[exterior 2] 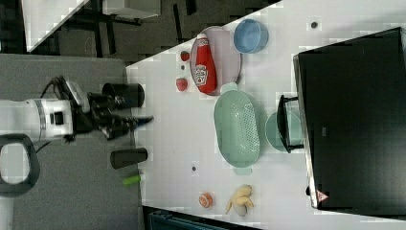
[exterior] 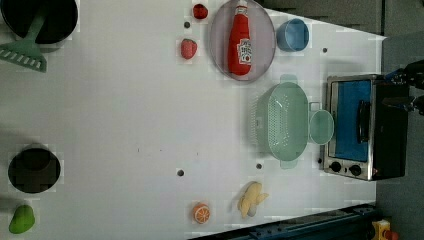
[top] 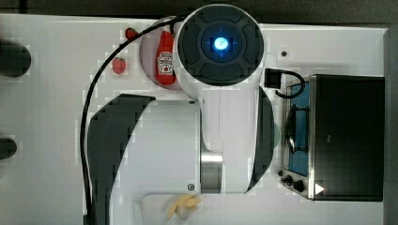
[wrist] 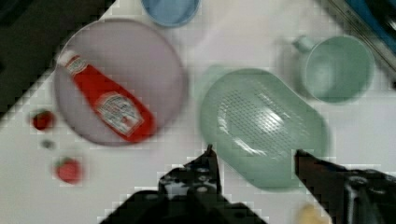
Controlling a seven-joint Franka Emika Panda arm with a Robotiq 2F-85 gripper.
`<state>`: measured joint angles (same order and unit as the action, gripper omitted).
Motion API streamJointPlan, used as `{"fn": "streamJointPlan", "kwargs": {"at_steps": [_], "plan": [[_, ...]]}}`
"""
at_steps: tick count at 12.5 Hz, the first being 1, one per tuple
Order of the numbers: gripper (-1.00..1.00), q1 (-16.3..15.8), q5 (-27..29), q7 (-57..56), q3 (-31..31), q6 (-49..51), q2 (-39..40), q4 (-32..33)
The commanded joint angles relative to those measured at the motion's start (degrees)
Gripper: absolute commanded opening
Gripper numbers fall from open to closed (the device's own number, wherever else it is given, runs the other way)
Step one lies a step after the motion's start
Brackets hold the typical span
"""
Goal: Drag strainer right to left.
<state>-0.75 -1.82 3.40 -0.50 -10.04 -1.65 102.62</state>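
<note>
The strainer [exterior: 281,121], a pale mint-green oval colander dotted with holes, lies on the white table [exterior: 125,110] just to the left view's left of the toaster oven. It also lies in the middle of the right view as the strainer [exterior 2: 237,129]. The wrist view looks down on the strainer [wrist: 261,121] from well above. My gripper [wrist: 256,156] hangs over its near rim, open, with its two dark fingers [wrist: 210,161] wide apart and nothing between them. The right view has the gripper [exterior 2: 143,120] at its left, far from the strainer.
A green mug [exterior: 321,126] stands between strainer and toaster oven [exterior: 357,127]. A ketchup bottle [exterior: 241,40] lies on a grey plate [exterior: 220,37] beside a blue bowl [exterior: 292,35]. Strawberries [exterior: 188,48], a banana [exterior: 252,198] and an orange half [exterior: 202,213] dot the table.
</note>
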Motion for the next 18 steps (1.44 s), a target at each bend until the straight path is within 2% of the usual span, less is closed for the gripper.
{"fn": "streamJointPlan", "kwargs": {"at_steps": [1,3,8,12,18], "plan": [[0.59,2.22,-0.89,1.47,-2.01,13.38,-21.77,7.31],[0.99,2.16,-0.89,1.5,-1.96,13.37,-21.73,8.03],[1.0,2.13,-0.87,1.72,-1.29,9.38,-20.94,17.5],[1.0,2.14,-0.87,5.17,-1.22,-7.47,-18.42,28.35],[1.0,2.09,-0.87,23.72,-0.45,-30.5,-7.92,38.27]]}}
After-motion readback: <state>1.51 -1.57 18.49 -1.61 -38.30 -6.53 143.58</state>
